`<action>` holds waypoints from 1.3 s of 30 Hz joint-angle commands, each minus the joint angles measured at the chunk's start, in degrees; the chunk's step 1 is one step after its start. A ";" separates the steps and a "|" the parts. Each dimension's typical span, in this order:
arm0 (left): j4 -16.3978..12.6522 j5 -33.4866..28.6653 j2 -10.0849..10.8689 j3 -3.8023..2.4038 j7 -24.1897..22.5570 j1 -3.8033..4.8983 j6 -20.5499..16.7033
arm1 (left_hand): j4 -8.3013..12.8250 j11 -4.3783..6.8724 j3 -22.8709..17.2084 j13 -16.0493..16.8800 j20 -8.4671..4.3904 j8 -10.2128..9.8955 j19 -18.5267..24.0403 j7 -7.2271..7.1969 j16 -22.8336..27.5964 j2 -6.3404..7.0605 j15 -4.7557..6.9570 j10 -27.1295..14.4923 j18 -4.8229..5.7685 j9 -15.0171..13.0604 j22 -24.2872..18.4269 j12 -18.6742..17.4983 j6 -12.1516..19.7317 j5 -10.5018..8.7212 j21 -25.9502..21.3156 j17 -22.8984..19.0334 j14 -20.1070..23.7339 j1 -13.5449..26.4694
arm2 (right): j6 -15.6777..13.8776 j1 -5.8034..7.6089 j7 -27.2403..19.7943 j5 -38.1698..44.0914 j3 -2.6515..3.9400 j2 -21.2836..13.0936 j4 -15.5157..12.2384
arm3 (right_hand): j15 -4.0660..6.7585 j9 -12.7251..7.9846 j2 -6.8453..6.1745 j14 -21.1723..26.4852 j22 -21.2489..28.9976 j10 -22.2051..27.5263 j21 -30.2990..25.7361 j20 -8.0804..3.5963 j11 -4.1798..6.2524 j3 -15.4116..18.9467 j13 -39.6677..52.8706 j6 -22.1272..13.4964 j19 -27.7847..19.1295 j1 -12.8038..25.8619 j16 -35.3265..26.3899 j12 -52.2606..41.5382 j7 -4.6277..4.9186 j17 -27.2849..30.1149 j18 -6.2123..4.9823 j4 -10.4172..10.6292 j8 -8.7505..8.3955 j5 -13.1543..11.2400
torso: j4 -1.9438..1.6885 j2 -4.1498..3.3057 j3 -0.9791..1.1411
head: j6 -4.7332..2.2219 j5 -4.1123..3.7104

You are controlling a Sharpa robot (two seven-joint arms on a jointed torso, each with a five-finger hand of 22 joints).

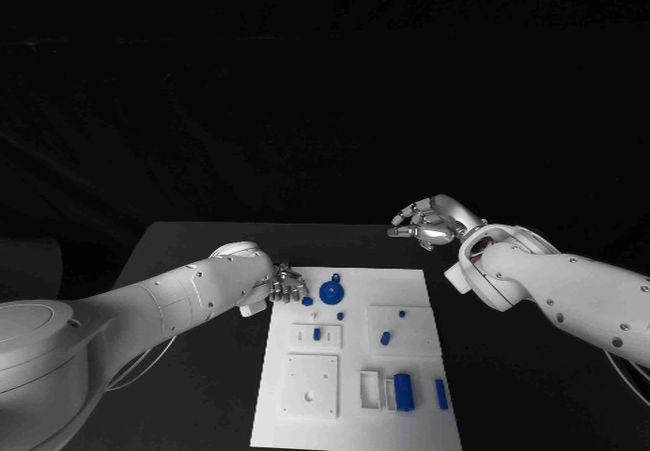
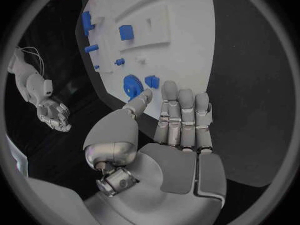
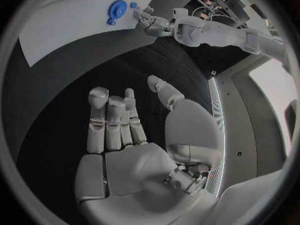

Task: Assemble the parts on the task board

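Task board (image 1: 407, 291) on black table (image 1: 203, 240), left hand (image 1: 286, 285) empty at its edge, right hand (image 1: 431, 222) empty, well apart.

Black table (image 1: 203, 240) fills lower half of head view, far edge straight, corners visible at back left. Beyond it, bg near-black, no wall detail. Dim grey shape (image 1: 27, 258) at left edge, beside table, can't tell what. In right wrist view, pale wall panel (image 3: 275, 92) w/ bright lit patch; cables and equipment (image 3: 219, 0) near circle's rim.
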State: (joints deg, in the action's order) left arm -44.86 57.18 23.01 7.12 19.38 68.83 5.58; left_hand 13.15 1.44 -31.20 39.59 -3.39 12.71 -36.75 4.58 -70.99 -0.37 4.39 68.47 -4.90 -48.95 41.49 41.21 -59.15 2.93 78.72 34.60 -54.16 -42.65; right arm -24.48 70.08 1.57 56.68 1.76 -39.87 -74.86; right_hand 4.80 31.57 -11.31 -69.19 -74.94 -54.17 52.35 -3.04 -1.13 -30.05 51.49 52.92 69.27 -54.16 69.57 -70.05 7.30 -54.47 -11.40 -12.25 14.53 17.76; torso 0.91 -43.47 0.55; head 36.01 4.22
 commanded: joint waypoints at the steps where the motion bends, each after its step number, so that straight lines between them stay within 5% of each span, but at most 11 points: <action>1: -0.48 -0.46 0.22 0.02 -0.22 -0.16 -0.74 | -0.44 0.07 1.00 0.11 -6.27 0.25 0.16 -0.02 -0.31 2.34 -0.08 0.36 0.39 0.10 0.06 -0.17 -0.56 -0.13 -0.18 -0.08 -0.11 0.98 | 0.75 -0.04 -0.35 0.04 0.02 -0.07 -0.19 | 0.05 0.00 0.06 0.23 -0.99 0.28 -0.25 -0.46 -0.26 -0.05 -0.08 -0.09 0.09 0.45 0.20 -0.24 0.49 0.07 -3.60 0.44 -0.22 0.28 | 0.00 0.00 0.01 | -0.01 0.02; 14: -4.62 8.53 1.70 0.00 0.15 -0.13 -5.93 | -4.45 1.43 0.88 1.69 -7.35 2.77 -2.18 -1.36 -2.80 11.80 1.47 2.90 -0.67 -0.78 0.60 2.02 -2.93 -0.14 1.16 0.84 -2.26 3.53 | 0.84 -0.12 -0.28 0.05 0.02 -0.16 -0.09 | 0.06 0.01 0.03 0.22 -0.99 0.29 -0.24 -0.47 -0.26 -0.04 -0.10 -0.09 0.09 0.42 0.21 -0.26 0.49 0.07 -3.60 0.42 -0.22 0.31 | -0.01 -0.01 -0.03 | -0.19 -0.22; 23: -6.21 12.39 1.57 0.01 0.94 -0.14 -6.14 | -2.93 3.21 3.06 3.89 -8.80 7.03 -4.63 -3.28 -6.51 9.56 3.83 6.65 -1.99 -2.38 1.92 5.76 -6.22 -0.12 3.92 2.39 -5.04 2.70 | 0.93 -0.32 -0.27 0.05 0.02 -0.03 -0.05 | 0.06 0.01 0.03 0.22 -1.00 0.29 -0.24 -0.48 -0.25 -0.04 -0.11 -0.10 0.09 0.39 0.22 -0.28 0.49 0.07 -3.60 0.41 -0.22 0.33 | -0.02 -0.02 0.02 | -0.19 -0.09; 39: -5.71 13.87 0.26 0.05 1.89 -0.17 -3.43 | -0.31 3.87 4.88 4.63 -9.67 9.61 -6.23 -4.39 -8.17 6.23 4.91 9.71 -2.70 -2.16 2.65 7.22 -8.62 -0.12 5.49 2.90 -7.33 1.40 | 0.97 -0.36 -0.27 0.05 0.02 0.09 -0.12 | 0.06 0.01 0.04 0.22 -1.00 0.30 -0.23 -0.48 -0.26 -0.02 -0.13 -0.09 0.10 0.38 0.23 -0.30 0.49 0.07 -3.60 0.42 -0.23 0.35 | 0.01 -0.03 0.07 | -0.09 -0.05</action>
State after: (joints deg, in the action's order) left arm -50.61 70.07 23.46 7.18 20.93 68.67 0.86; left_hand 12.61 5.43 -26.40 44.12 -4.40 22.14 -42.51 0.28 -78.78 6.32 9.31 77.81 -6.70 -51.16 44.10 48.11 -67.34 2.93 83.86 37.45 -60.94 -41.17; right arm -24.28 69.75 1.61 56.67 1.76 -39.86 -74.87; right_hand 4.77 31.57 -11.31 -69.16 -74.93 -54.17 52.34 -3.06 -1.13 -30.05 51.45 52.94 69.49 -54.16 69.57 -70.04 7.36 -54.47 -11.39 -12.25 14.53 17.76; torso 0.91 -43.49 0.62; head 35.89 4.17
